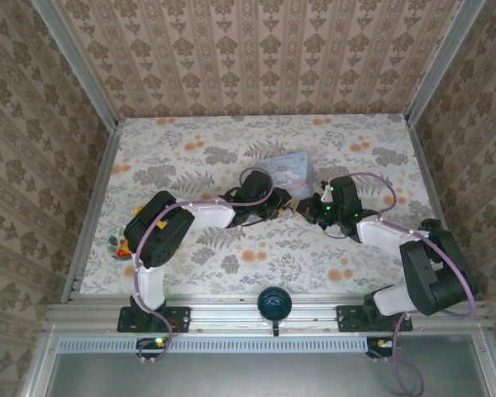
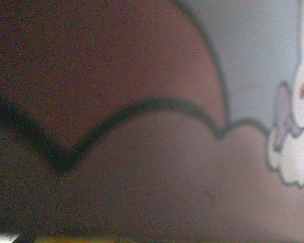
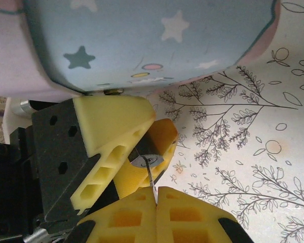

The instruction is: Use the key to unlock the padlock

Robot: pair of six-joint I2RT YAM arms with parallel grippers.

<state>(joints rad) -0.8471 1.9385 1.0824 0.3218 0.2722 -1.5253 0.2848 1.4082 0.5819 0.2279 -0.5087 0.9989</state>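
- Your right gripper (image 3: 156,196) is pinched shut on the slim dark metal key (image 3: 151,178), which points to 12 o'clock into the tiny dark padlock (image 3: 146,159).
- Your left gripper (image 3: 142,139) clamps that padlock at 6 o'clock of the pale blue tin (image 3: 142,40).
- From above, both are too small to tell.

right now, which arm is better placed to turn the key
Right. The right gripper is shut on the key, whose tip meets the padlock. The left gripper is occupied clamping that padlock beside the blue tin.
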